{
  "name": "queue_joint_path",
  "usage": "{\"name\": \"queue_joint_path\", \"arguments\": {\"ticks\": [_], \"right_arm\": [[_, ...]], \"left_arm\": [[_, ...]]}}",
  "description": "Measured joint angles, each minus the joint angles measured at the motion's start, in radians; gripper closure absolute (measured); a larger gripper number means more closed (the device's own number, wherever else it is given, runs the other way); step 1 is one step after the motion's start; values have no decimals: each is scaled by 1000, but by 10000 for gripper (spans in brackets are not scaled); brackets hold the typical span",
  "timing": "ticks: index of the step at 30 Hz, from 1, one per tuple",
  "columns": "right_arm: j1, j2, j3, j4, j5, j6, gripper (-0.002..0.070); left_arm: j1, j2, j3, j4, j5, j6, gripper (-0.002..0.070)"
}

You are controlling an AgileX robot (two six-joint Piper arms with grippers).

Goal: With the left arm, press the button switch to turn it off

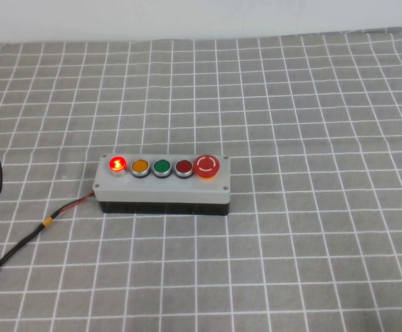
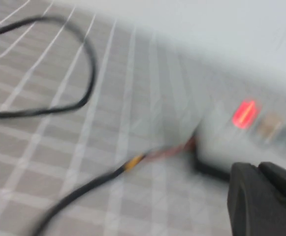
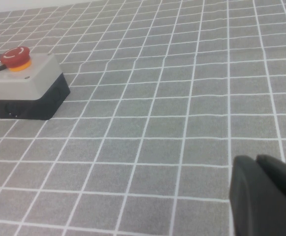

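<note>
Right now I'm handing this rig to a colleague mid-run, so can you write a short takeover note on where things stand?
Left pincer: a dark tip at the edge of the left wrist view, near the control box's cable end; not in the high view.
Right pincer: low over bare checked cloth, off the box's mushroom-button end, touching nothing.
Button switch: glowing red, at the left end of the grey control box, beside the yellow button.
Done: nothing; the light is on.
Left: bring the left pincer over that end button and press until the glow goes out.
</note>
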Motion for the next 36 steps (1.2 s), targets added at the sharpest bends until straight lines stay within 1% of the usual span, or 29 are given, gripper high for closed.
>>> {"name": "queue_joint_path", "arguments": {"ticks": [2, 5, 10, 13, 16, 18, 22, 26, 28, 31, 33, 36], "right_arm": [[0, 0, 0, 0, 0, 0, 694], [0, 0, 0, -2, 0, 0, 694], [0, 0, 0, -2, 0, 0, 694], [0, 0, 0, -2, 0, 0, 694], [0, 0, 0, -2, 0, 0, 694], [0, 0, 0, -2, 0, 0, 694], [0, 0, 0, -2, 0, 0, 694], [0, 0, 0, -2, 0, 0, 694], [0, 0, 0, -2, 0, 0, 694], [0, 0, 0, -2, 0, 0, 694], [0, 0, 0, -2, 0, 0, 694], [0, 0, 0, -2, 0, 0, 694]], "left_arm": [[0, 0, 0, -105, -81, -41, 678], [0, 0, 0, -171, -159, -58, 678], [0, 0, 0, -193, -203, -58, 678], [0, 0, 0, -197, -195, -58, 678], [-4, 31, -82, -197, -73, -44, 678], [-6, 106, -181, -197, 36, 4, 678], [-6, 348, -422, -193, 319, 163, 678], [-6, 648, -669, -187, 576, 259, 678], [-7, 777, -765, -184, 669, 306, 678], [-14, 959, -894, -184, 745, 358, 678], [-30, 1076, -963, -182, 738, 372, 678], [-74, 1225, -1063, -178, 701, 383, 678]]}}
